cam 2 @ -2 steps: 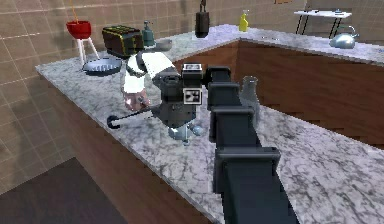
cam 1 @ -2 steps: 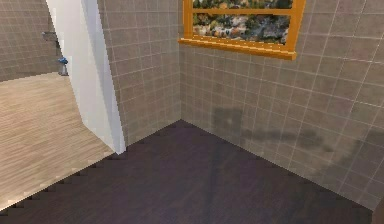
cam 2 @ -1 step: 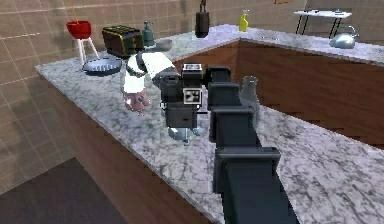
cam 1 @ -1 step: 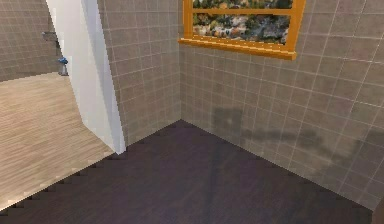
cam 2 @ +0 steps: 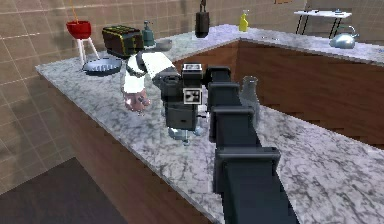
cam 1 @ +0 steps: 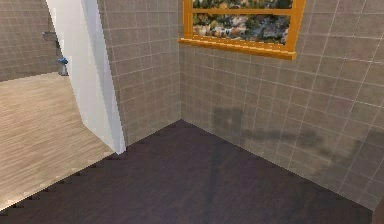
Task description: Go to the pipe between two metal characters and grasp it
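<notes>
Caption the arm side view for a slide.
Arm stretched across a speckled counter, gripper near a white and black figure.

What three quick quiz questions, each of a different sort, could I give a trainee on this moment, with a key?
1. Multiple choice: in the arm side view, what surface does the arm reach out over?
A) a speckled stone countertop
B) a wooden table
C) a carpeted floor

2. True or false: the frame on the tiled wall in the forward view is blue.

3. Fill in: the small bottle on the far counter, to the picture's left of the kettle, is ___ in colour.

Key: 1 A; 2 false, it is orange; 3 yellow.
</notes>
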